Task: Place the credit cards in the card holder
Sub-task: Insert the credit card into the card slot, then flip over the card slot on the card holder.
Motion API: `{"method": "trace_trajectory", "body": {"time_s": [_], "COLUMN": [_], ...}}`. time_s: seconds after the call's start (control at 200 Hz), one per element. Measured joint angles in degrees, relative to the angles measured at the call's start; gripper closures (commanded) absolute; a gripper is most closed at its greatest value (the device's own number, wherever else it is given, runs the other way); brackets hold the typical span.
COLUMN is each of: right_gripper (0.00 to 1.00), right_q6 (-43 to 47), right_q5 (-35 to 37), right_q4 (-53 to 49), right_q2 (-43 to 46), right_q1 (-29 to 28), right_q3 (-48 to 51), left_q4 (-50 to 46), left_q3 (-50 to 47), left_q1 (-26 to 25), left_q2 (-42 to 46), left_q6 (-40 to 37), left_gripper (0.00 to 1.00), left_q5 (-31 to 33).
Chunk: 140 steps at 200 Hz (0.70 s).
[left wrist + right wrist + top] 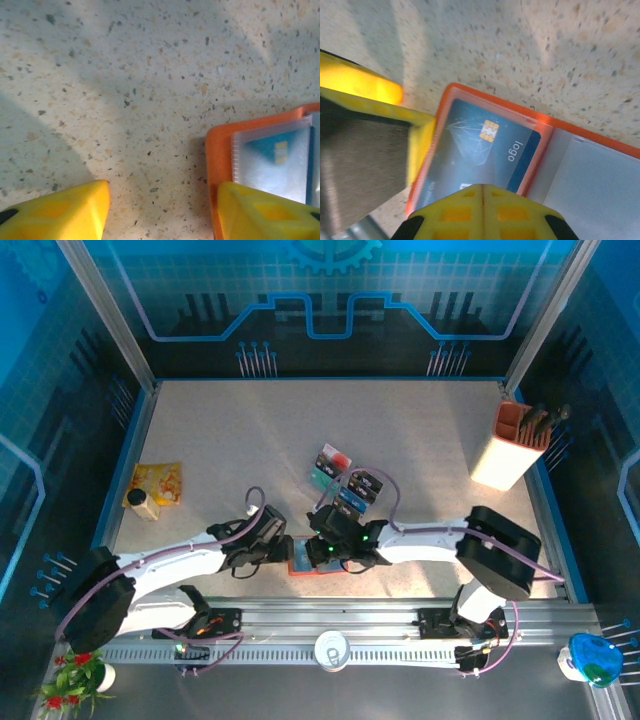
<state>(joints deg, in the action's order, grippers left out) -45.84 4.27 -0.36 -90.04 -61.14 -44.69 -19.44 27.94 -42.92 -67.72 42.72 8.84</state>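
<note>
The orange card holder lies open on the table near the front edge, between my two grippers. A blue credit card with a gold chip sits inside its clear pocket. My left gripper is open, straddling the holder's left edge; one yellow finger rests over the holder, the other over bare table. My right gripper is nearly shut, tips down over the card in the pocket. Several more credit cards lie just behind the grippers.
A tall orange-and-white box of pens stands at the back right. A yellow packet and a small bottle lie at the left edge. The left gripper's finger sits against the holder's edge in the right wrist view.
</note>
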Motion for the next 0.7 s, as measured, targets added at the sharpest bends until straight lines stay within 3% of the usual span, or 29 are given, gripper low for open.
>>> {"method": "trace_trajectory", "body": {"time_s": [0.105, 0.295, 0.7], "right_gripper": [0.9, 0.89, 0.93], "right_q6": [0.4, 1.4, 3.0], "right_q5": [0.2, 0.2, -0.5], "right_q4": [-0.7, -2.4, -3.5], "right_q2": [5.4, 10.7, 6.1], "right_q1": [1.6, 6.3, 7.3], "right_q3": [1.8, 5.6, 6.4], "left_q4": [-2.4, -3.7, -1.1], "left_q3": [2.3, 6.7, 7.6], "left_q1": [0.1, 0.1, -3.9], "left_q2": [2.4, 4.9, -2.0], "left_q6": [-0.9, -0.8, 0.9], "left_gripper": [0.27, 0.27, 0.28], "left_q5": [0.3, -0.6, -3.3]}}
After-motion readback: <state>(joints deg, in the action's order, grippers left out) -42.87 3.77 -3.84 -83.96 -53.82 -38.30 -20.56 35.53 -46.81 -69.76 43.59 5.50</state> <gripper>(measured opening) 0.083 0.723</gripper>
